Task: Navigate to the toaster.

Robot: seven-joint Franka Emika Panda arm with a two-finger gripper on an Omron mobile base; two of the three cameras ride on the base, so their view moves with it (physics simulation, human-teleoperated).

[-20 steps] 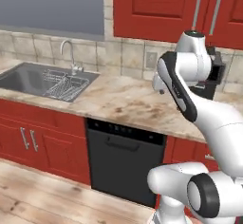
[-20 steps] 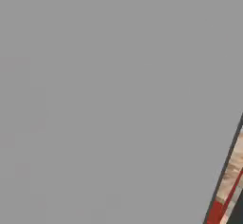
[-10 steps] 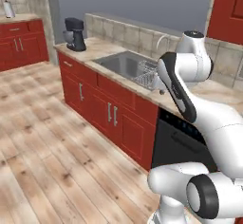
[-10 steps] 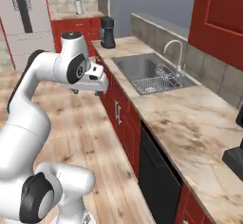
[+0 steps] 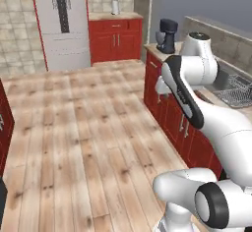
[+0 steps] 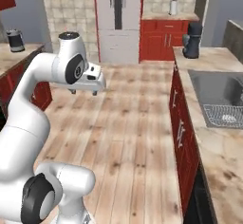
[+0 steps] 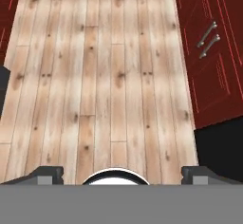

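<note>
- Taken to be the toaster (image 6: 15, 40): small boxy grey thing with a dark side, at the upper left of the right base view, standing on a light stone surface (image 6: 23, 56) over red cabinets. Too small to be fully sure of.
- Well apart from the arm, with open wooden floor (image 6: 128, 123) between.
- Not to be mixed with the taller black coffee machine (image 6: 192, 40), at the upper right of that view on the other surface (image 6: 213, 142), beyond the sink (image 6: 216, 92).
- Step in hand, by judgement: driving and turning the base; far from finished, since the toaster is off to the left edge and not ahead.
- To do it well: turn the base leftward until the toaster comes to the middle of both base views, then drive straight and stop just short of the red cabinets below it.
- Keep clear of the red cabinet doors (image 7: 209, 52) at the right of the hand view while turning.
- Hold the arm tucked and high over the floor, as now, so nothing is struck in the swing.
- Jaws apart and empty, tips wide at the bottom of the hand view; no need to change this for driving.
- Use the pale fridge (image 6: 118, 19) at the top middle as a landmark: toaster lies left of it.
</note>
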